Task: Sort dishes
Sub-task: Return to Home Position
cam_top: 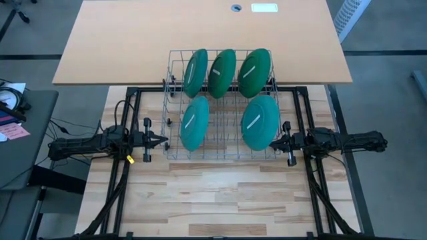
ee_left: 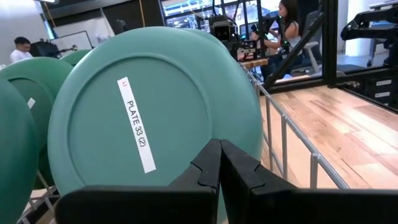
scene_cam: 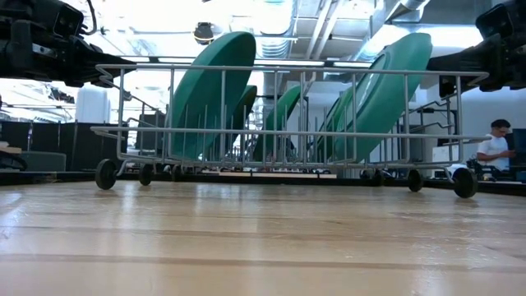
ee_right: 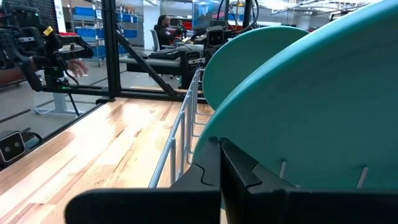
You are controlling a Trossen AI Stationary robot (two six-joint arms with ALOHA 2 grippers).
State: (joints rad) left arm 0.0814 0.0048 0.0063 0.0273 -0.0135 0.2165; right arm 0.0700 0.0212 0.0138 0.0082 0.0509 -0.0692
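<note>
High view: five plates stand on edge in the wire dish rack (cam_top: 220, 157). Three dark green plates (cam_top: 222, 72) fill the far row; the left teal plate (cam_top: 194, 123) and right teal plate (cam_top: 260, 122) fill the near row. Left gripper (cam_top: 162, 140) sits just outside the rack's left side, right gripper (cam_top: 274, 142) just outside its right. Both point inward at the teal row, arms stretched level. Retreat is likely straight back, away from the rack.

Low view: both arms hang at rim height, with the plates leaning between them.

Left wrist view: fingers pinched together, empty. The left teal plate with its white label (ee_left: 135, 124) is close ahead.

Right wrist view: fingers pressed together, empty, right teal plate close alongside.
</note>
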